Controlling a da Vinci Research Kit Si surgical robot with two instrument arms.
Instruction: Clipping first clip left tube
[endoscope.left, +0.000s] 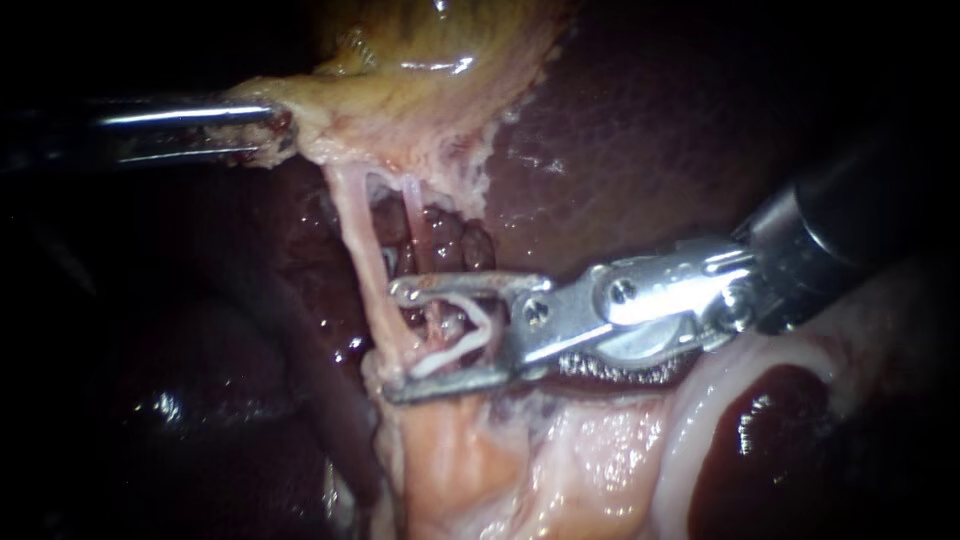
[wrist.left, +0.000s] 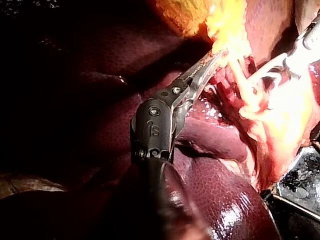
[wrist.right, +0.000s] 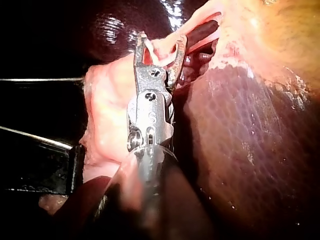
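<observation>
The left tube (endoscope.left: 362, 245) runs pale and taut from the gallbladder (endoscope.left: 440, 60) down to the pale tissue below. A thinner right tube (endoscope.left: 414, 215) lies beside it. My right instrument (endoscope.left: 395, 340) comes in from the right. Its jaws stand wide apart and hold a white clip (endoscope.left: 470, 335) between them, with their tips reaching the left tube. In the right wrist view the same jaws (wrist.right: 157, 42) carry the clip (wrist.right: 162, 59) against pale tissue. My left instrument (endoscope.left: 272, 135) is shut on the gallbladder's lower edge and holds it taut, as the left wrist view shows (wrist.left: 214, 56).
Dark red liver (endoscope.left: 650, 150) fills the right and back. A pale cut tissue rim around a dark hollow (endoscope.left: 770, 400) lies under the right instrument's shaft. A dark metal plate (wrist.left: 295, 185) shows at the edge of the left wrist view.
</observation>
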